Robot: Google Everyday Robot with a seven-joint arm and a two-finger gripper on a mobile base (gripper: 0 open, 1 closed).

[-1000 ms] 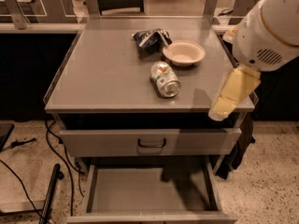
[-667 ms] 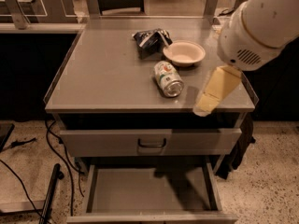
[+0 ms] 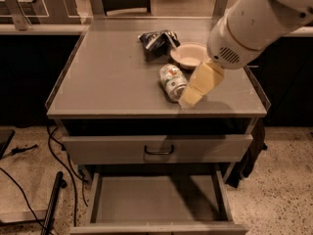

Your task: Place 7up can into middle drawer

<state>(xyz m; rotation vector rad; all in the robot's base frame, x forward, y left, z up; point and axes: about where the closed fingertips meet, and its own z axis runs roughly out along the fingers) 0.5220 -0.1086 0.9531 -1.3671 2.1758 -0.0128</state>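
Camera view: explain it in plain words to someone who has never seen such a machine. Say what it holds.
The big white shape at upper right is a robot arm; the cream piece at its end is the gripper, which grasps things. The one camera looks down on a gray cabinet from its front. On it lie a 7up can on its side, a cream bowl and a dark snack bag. The gripper hangs close beside the can; nothing is lifted. Below, one drawer front with a handle is closed, and under it the middle drawer is pulled open.
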